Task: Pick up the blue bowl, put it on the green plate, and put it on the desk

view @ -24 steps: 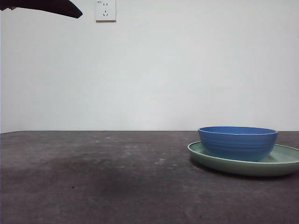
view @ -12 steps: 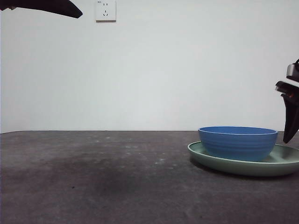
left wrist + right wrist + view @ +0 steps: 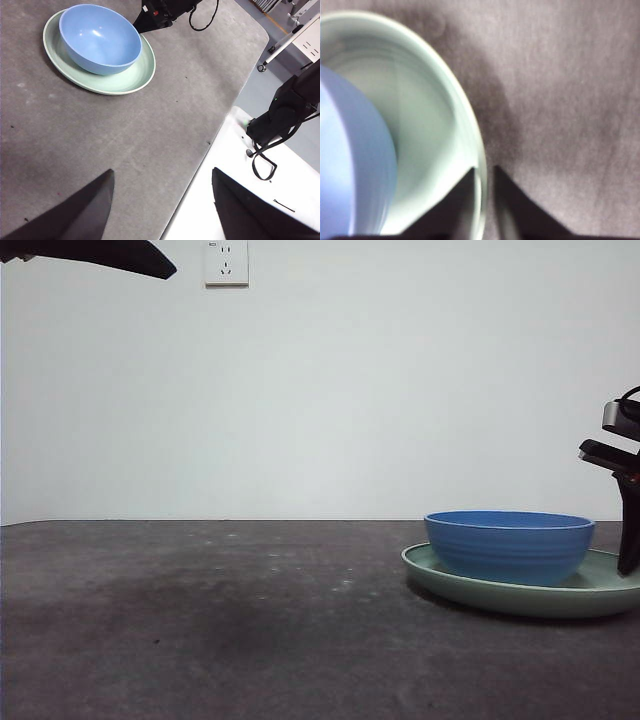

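Note:
The blue bowl (image 3: pixel 509 545) sits in the green plate (image 3: pixel 520 595) on the desk (image 3: pixel 200 620), at the right. My right gripper (image 3: pixel 628 540) has come down at the plate's right rim. In the right wrist view its jaws (image 3: pixel 483 172) stand a narrow gap apart astride the plate's rim (image 3: pixel 470 125), with the bowl (image 3: pixel 350 150) beside them; the picture is blurred. In the left wrist view the bowl (image 3: pixel 100 37), plate (image 3: pixel 125 80) and right gripper (image 3: pixel 145 20) show far off. My left gripper (image 3: pixel 162 185) is open, empty, high above the desk's edge.
A white wall with a socket (image 3: pixel 226 262) stands behind the desk. The left arm shows only as a black tip (image 3: pixel 100 255) at the top left corner. A white surface (image 3: pixel 240 200) with cables lies beside the desk's edge.
My right gripper came into view from the right edge and moved down to the plate's right rim. The bowl, the plate and the left arm have not moved.

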`<state>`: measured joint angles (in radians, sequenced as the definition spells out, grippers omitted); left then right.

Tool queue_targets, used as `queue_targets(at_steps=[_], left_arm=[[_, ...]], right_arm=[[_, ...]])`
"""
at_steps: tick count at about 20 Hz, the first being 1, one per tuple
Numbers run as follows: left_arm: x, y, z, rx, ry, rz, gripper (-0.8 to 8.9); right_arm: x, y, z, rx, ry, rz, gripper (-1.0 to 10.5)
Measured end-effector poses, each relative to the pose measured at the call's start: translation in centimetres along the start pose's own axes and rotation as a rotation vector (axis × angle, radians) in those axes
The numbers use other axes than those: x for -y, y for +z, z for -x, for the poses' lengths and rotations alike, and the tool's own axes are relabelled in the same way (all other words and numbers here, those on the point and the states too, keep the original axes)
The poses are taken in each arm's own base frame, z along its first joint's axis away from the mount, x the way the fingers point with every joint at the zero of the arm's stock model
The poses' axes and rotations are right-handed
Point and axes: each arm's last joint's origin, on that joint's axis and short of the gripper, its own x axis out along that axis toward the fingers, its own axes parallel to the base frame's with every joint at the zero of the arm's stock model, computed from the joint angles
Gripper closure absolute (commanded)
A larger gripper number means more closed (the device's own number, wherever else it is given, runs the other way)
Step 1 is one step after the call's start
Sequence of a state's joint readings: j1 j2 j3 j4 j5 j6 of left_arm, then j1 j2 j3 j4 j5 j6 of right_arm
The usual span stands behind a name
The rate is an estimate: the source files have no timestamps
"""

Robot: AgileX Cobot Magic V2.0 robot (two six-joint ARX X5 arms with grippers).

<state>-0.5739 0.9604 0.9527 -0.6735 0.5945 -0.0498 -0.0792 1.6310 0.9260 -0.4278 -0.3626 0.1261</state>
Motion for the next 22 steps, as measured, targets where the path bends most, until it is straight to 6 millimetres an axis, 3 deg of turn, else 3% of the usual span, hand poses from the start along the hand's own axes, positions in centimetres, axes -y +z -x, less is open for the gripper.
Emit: queue_targets(at_steps=[10,18,22], left_arm=[[0.0,-0.3,0.0,-0.029,0.002,0.020,5.02],[0.0,-0.3,0.0,-0.029,0.002,0.020,5.01],[0.0,-0.3,0.0,-0.029,0.002,0.020,5.02]], right_arm=[[-0.2,0.0,0.3,0.005,0.026,0.001,9.4],[-2.1,0.3,4.7,0.142,0.130,0.030,9.4],[-3.0,0.3,5.8,0.172,0.200,0.012,9.4]])
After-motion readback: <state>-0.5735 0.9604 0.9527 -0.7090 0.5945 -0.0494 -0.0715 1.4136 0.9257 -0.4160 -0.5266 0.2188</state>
